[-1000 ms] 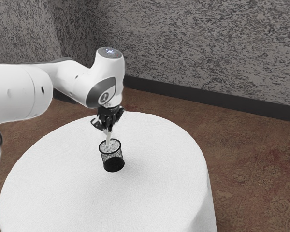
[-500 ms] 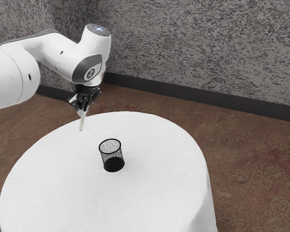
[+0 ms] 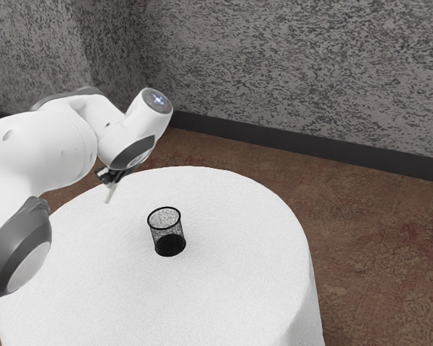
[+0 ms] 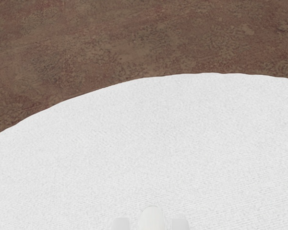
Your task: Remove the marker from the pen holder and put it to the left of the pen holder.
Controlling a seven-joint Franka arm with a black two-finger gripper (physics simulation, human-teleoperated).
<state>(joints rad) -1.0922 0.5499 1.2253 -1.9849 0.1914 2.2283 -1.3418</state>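
Marker (image 3: 110,193) hangs tilted from my gripper (image 3: 113,182), which is clamped on it, outside the pen holder (image 3: 167,234) and toward the exterior view's left of it. I can't tell whether its lower end touches the cloth. In the wrist view, its pale, rounded end lies between the fingers. The pen holder stands upright on the round, white-covered table (image 3: 231,288), and through its dark mesh side I see down to a solid black base. Beyond the table are brown patterned carpet (image 3: 375,238) and a mottled grey wall (image 3: 310,65).
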